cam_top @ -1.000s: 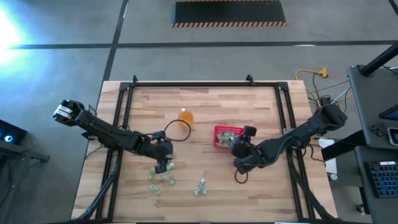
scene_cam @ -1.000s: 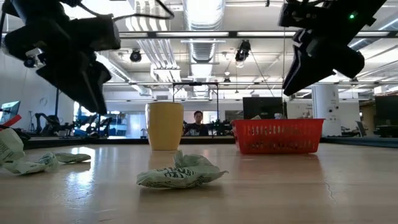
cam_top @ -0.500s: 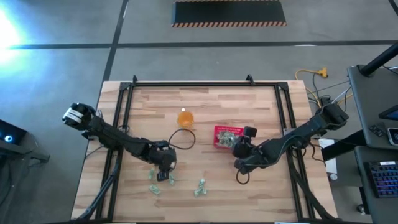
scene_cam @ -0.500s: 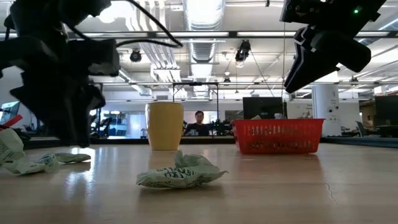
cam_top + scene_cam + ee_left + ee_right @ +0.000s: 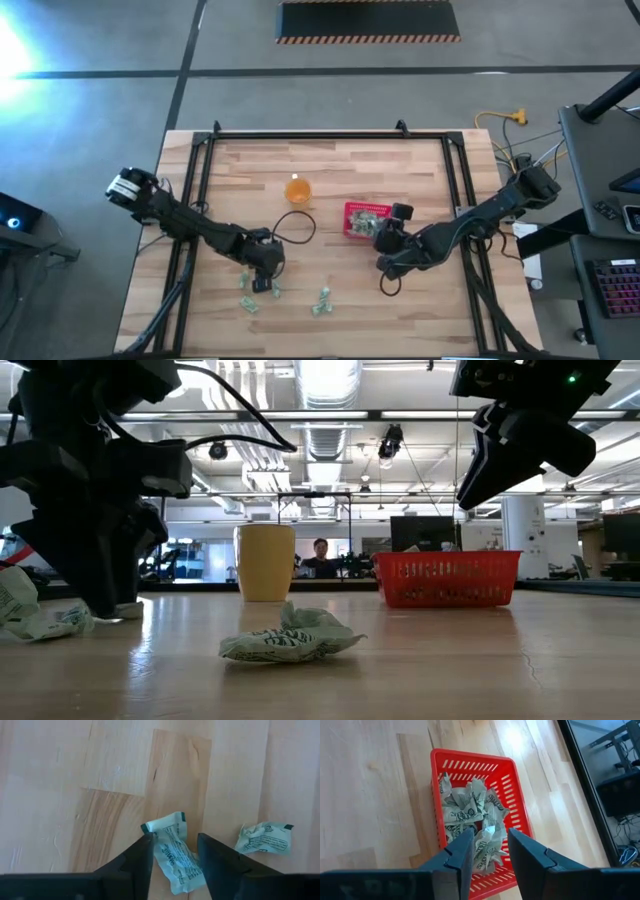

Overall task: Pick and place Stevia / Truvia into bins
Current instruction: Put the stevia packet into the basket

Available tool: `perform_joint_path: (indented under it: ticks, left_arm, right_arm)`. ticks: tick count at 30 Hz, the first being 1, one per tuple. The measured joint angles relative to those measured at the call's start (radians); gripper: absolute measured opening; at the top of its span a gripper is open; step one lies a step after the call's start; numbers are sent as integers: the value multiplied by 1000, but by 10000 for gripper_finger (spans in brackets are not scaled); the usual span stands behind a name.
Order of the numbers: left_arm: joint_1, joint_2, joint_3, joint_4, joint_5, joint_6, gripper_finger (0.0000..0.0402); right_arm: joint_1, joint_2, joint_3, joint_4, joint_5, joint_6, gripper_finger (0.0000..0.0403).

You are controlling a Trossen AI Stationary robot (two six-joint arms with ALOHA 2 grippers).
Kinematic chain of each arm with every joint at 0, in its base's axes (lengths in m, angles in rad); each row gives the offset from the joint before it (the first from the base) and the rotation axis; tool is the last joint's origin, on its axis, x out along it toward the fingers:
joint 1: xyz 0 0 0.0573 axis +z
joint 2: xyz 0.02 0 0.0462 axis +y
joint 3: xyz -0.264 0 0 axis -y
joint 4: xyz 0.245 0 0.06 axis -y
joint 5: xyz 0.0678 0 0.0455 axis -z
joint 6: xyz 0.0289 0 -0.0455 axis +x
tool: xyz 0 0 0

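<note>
Several green-and-white packets lie flat on the wooden table near its front: one [image 5: 247, 305] farther right, some around my left gripper and one under it. My left gripper [image 5: 262, 283] is down at the table, open, with a finger on each side of that packet [image 5: 174, 840]. Another packet [image 5: 262, 839] lies beside it. The red basket [image 5: 362, 217] holds several crumpled packets [image 5: 470, 812]. My right gripper [image 5: 490, 845] hangs open and empty above the basket's near side. My left gripper comes at the packet from above, with one finger [image 5: 142, 850] at one long edge and the other [image 5: 212, 852] at the opposite edge. I cannot tell whether the fingers touch it. The packet lies flat on the table.
A translucent orange cup [image 5: 297, 189] stands behind the left gripper, left of the basket. In the low view a crumpled packet [image 5: 290, 640] lies in front, with more [image 5: 40, 622] at the left. A black frame [image 5: 330, 136] borders the table. A person [image 5: 320, 558] shows far behind.
My left gripper has gone down and a little toward the table's near edge, and now stands at the table over one packet. The packets and the basket have kept their places.
</note>
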State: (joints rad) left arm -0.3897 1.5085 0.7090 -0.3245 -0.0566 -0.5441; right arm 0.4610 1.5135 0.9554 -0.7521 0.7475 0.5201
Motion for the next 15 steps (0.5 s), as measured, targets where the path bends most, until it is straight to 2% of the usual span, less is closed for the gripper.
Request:
perform_joint_path:
  ticks: [10,15]
  left_arm:
    - [0,-3,4,-1,-1,55,11]
    - [3,-3,49,3,-81,178,9]
  right_arm:
    - [0,0,0,1,0,0,103]
    - [0,0,0,2,0,0,98]
